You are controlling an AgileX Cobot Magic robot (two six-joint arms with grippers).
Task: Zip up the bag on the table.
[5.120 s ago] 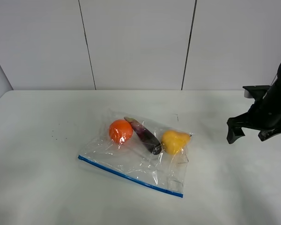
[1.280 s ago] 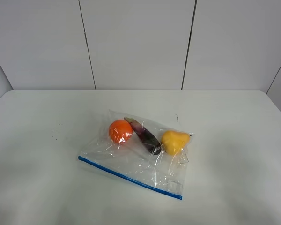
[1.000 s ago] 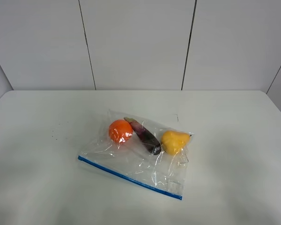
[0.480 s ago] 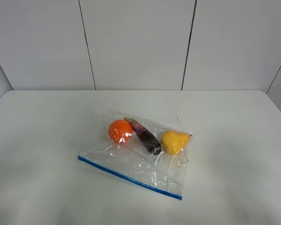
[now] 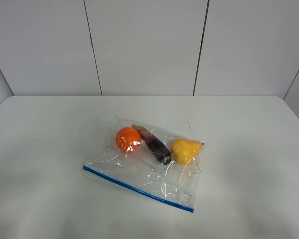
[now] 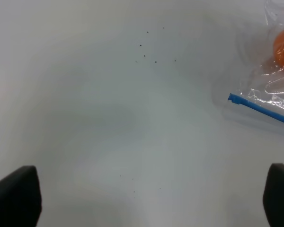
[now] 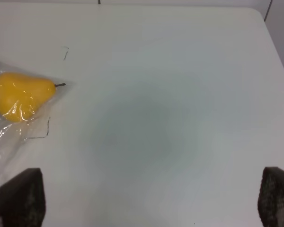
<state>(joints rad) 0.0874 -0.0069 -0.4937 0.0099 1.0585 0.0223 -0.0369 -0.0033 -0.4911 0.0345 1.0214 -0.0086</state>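
The clear crinkly bag (image 5: 149,167) lies flat in the middle of the white table (image 5: 249,149), its blue zipper strip (image 5: 139,189) along the near edge. Inside sit an orange fruit (image 5: 128,139), a dark purple eggplant (image 5: 153,143) and a yellow pear (image 5: 185,150). Neither arm shows in the exterior high view. My left gripper (image 6: 146,198) hangs open over bare table, with the strip's end (image 6: 234,98) off to one side. My right gripper (image 7: 146,198) is open too, above bare table beside the pear (image 7: 20,94) in the bag (image 7: 9,127).
Small dark specks (image 6: 151,47) dot the table left of the bag. A faint pen mark (image 7: 65,53) lies near the pear. The table's right edge (image 7: 274,38) and a grey panelled wall (image 5: 144,45) behind bound the surface.
The right arm, seen at the right edge about five seconds ago, has left the exterior high view. The bag has not moved.
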